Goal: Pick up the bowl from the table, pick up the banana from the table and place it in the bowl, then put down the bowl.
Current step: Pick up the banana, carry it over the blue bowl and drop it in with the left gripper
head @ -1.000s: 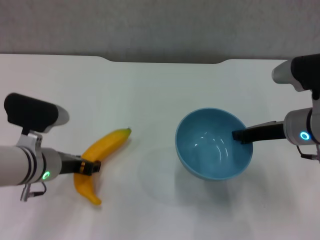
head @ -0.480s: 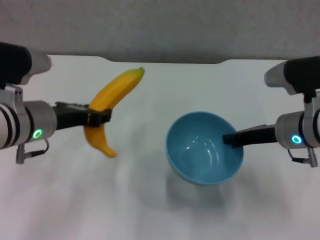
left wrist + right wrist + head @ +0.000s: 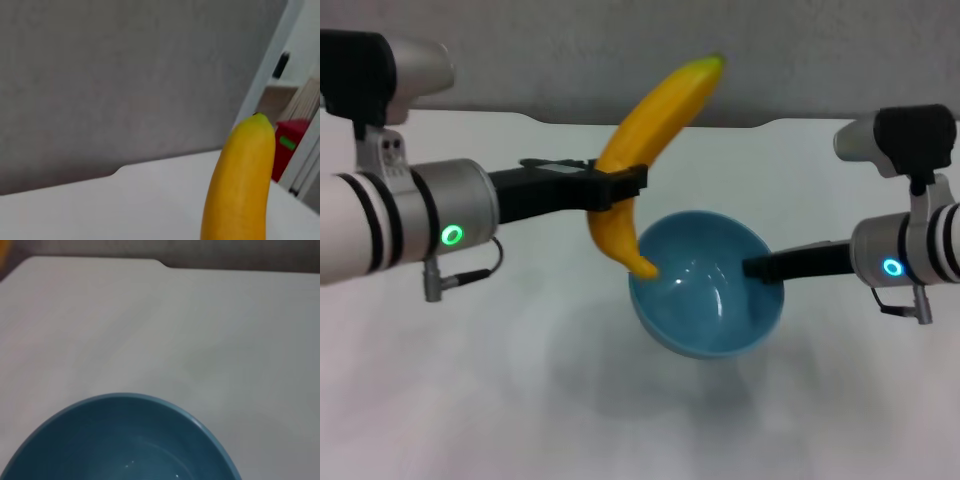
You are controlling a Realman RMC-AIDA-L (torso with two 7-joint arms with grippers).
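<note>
My left gripper [image 3: 620,187] is shut on the yellow banana [image 3: 645,150] around its middle and holds it in the air, tilted, with its lower tip at the left rim of the light-blue bowl [image 3: 705,285]. The banana's upper end also shows at the lower right of the left wrist view [image 3: 242,185]. My right gripper [image 3: 760,268] is shut on the bowl's right rim and holds the bowl above the white table [image 3: 470,400]. The bowl's inside shows in the right wrist view [image 3: 120,440].
The table's far edge has a shallow notch [image 3: 650,123] in front of a grey wall. A red box [image 3: 292,150] and shelving stand off the table, seen in the left wrist view.
My left gripper has lifted the banana up and to the right, over to the bowl's left rim. My right gripper has carried the bowl a little to the left in the view.
</note>
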